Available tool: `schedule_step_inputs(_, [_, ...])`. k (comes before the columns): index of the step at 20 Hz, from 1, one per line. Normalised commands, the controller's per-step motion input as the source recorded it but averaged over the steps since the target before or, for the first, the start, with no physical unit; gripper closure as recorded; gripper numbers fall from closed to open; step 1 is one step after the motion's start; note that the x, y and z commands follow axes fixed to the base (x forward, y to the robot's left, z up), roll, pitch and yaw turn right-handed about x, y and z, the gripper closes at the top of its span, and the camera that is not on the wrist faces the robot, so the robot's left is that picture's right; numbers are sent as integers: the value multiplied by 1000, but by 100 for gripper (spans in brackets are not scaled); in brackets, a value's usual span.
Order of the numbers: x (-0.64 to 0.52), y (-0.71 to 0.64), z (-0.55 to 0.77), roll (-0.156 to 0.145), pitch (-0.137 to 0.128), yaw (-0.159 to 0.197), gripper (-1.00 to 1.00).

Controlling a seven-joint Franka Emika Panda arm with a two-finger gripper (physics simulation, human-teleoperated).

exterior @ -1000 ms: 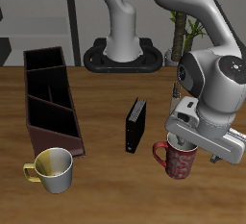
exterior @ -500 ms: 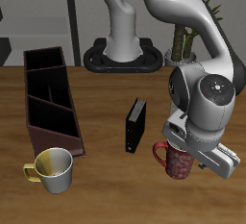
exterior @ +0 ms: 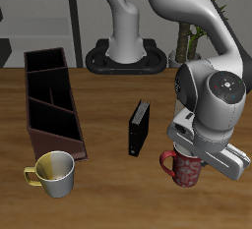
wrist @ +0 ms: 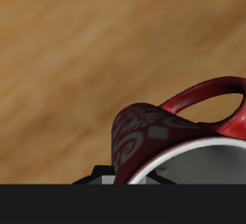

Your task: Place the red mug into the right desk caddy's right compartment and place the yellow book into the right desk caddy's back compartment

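The table (exterior: 108, 189) is brown wood and fills the lower 2 thirds of the exterior frame. The arm (exterior: 212, 90) comes down at the right side of that frame, and its gripper (exterior: 189, 154) sits directly over the red mug (exterior: 184, 167) at the lower right. The fingers are hidden behind the wrist and the mug rim, so I cannot tell if they are closed on the mug or only around it.

The caddy (exterior: 51, 100) lies at the left of the frame, long and dark, with dividers inside; it is well apart from the mug. A black book (exterior: 139, 128) stands on its edge in the middle, between the caddy and the mug. A yellow-and-white mug (exterior: 54, 172) stands at the lower left, just beside the caddy's near end.

The wrist view shows the red mug (wrist: 178, 136) close, with its handle (wrist: 216, 95) curving over the wood.
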Motion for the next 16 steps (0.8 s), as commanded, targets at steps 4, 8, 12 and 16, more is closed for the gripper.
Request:
schedule_step_inputs(4, [-154,44,290,-4,-71,154,100])
schedule_step_inputs(8, [-150,-33,274,47,-1,134,100])
schedule_step_inputs(12, [-261,45,374,71,-27,255,100])
schedule_step_inputs(16, [-282,30,363,99,6,176,100])
